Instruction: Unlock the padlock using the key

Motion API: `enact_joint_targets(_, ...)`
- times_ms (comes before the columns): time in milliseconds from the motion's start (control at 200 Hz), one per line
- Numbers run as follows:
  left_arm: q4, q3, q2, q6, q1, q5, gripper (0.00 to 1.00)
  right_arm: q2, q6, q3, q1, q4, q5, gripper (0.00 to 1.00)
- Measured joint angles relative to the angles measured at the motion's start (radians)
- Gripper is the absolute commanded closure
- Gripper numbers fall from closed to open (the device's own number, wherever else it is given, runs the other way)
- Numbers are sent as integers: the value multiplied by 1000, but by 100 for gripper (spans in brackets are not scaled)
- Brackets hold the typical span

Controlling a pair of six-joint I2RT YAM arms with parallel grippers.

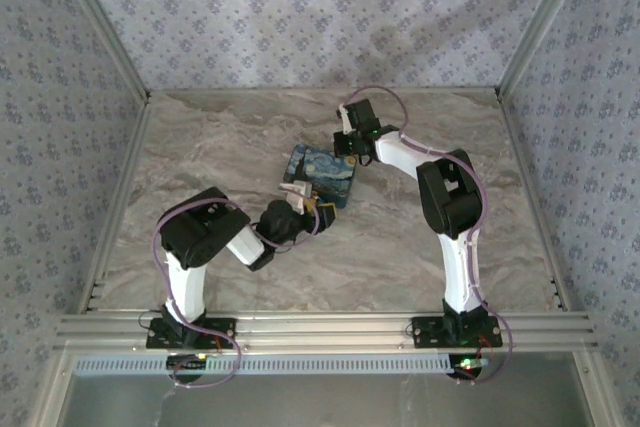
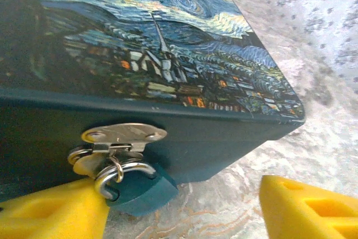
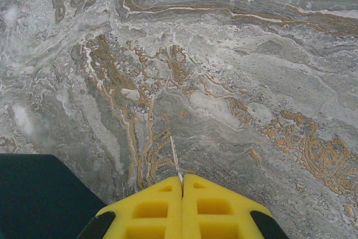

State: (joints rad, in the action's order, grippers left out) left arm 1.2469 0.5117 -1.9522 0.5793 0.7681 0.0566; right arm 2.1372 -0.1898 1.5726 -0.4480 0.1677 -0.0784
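Find the padlock [image 2: 140, 191] low and left of centre in the left wrist view, hung by its shackle from the silver hasp [image 2: 124, 136] on the front wall of the painted box [image 2: 168, 54]. Note the left gripper [image 2: 184, 200] open wide, one yellow finger [image 2: 50, 216] just beside the lock body, the other at lower right, well apart. See the right gripper [image 3: 182, 186] pressed shut at the bottom of its own view on a thin metal sliver (probably the key [image 3: 174, 158], edge-on), aimed at bare table [image 3: 251, 54], with the box corner at lower left. Beware closing the left jaws off-centre: risks shoving the dangling lock sideways rather than pinning it. Beware also so slight a hold on the key: likely to twist or slip on meeting the keyhole, hidden here under the lock.
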Motion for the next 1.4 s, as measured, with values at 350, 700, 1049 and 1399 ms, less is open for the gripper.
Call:
enact_joint_targets(350, 61, -12, -22, 87, -58, 161, 40, -3, 0, -5, -6, -2, 2, 100)
enact_joint_targets(700, 79, -6, -26, 120, -58, 154, 29, -12, 0, -18, -6, -19, 5, 100)
enact_joint_targets(1049, -207, 87, 45, 84, -23, 82, 23, -28, 0, -22, -8, -21, 6, 100)
enact_joint_targets(1399, -456, 163, 98, 85, 12, -21, 28, -37, -4, -37, -10, -33, 15, 100)
